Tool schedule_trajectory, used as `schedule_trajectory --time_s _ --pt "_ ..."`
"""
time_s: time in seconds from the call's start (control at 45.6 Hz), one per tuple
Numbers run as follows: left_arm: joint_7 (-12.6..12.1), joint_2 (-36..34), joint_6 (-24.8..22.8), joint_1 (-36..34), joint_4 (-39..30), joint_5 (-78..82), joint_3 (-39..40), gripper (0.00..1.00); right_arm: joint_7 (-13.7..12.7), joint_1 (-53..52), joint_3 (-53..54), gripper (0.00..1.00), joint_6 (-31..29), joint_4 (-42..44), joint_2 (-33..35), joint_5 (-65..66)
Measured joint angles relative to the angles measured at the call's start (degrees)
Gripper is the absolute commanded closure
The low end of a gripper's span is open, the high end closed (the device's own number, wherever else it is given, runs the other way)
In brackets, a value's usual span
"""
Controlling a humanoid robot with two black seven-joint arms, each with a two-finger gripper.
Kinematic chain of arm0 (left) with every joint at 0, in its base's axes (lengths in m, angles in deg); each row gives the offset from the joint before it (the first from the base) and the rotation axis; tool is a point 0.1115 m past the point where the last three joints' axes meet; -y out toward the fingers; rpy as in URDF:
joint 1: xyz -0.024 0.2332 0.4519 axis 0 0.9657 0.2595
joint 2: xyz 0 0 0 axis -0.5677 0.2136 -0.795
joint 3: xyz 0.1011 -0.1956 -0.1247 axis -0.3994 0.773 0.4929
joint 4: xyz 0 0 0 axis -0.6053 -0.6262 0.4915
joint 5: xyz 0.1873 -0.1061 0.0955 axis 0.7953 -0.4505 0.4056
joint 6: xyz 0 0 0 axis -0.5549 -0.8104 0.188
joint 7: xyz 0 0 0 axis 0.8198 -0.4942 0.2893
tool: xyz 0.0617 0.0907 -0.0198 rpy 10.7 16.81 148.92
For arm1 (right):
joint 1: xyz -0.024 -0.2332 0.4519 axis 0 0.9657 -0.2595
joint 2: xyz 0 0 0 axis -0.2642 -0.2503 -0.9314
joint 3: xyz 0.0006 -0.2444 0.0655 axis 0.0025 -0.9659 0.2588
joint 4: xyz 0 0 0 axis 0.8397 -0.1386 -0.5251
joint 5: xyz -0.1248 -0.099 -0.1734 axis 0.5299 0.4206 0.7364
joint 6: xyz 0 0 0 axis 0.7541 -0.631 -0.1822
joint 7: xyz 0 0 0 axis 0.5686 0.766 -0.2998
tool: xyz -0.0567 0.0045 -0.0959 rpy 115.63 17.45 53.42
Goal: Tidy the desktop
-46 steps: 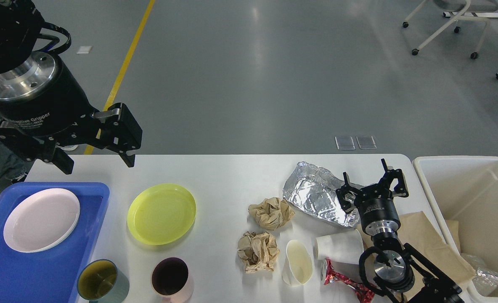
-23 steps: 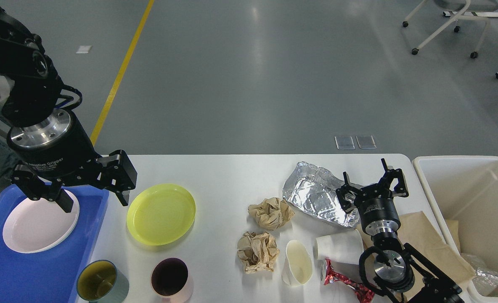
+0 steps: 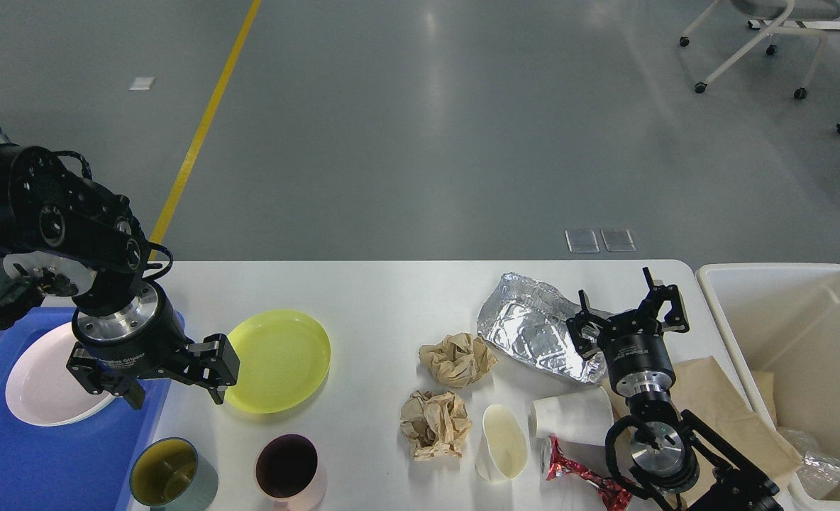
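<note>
Left tool (image 3: pixel 174 394) open, lower left, beside yellow plate (image 3: pixel 277 360) — next: grip rim. Right tool (image 3: pixel 629 317) open, idle.

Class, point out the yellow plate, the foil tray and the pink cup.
yellow plate (image 3: pixel 282 358), head view, on its flat centre
foil tray (image 3: pixel 530 328), head view, on its crumpled base
pink cup (image 3: pixel 286 466), head view, on its dark inside

White lettering ran around the black body of the left gripper (image 3: pixel 175 397), and the word "Gripper" could just be made out in it, the word before it too small to read. A similar band of small white print circled the body of the right gripper (image 3: pixel 629 312), but none of it was legible. No other text, number or sign could be read anywhere in the view.
</note>
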Motion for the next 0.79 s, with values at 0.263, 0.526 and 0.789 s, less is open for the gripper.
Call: schedule_trajectory --time_s 0.263,0.526,0.789 --pt "-0.2 0.2 8.1 10.0 2.9 0.4 -0.9 0.1 0.0 0.0 0.0 0.0 0.0 0.0 0.0 0.0" --pt "0.5 -2.6 14.6 17.4 5.2 4.9 0.0 0.13 0.0 0.0 0.0 0.0 0.0 0.0 0.0 0.0" --pt "0.2 -9.4 14.9 22.5 8.7 15.6 3.9 0.14 0.0 0.0 0.0 0.0 0.0 0.0 0.0 0.0"
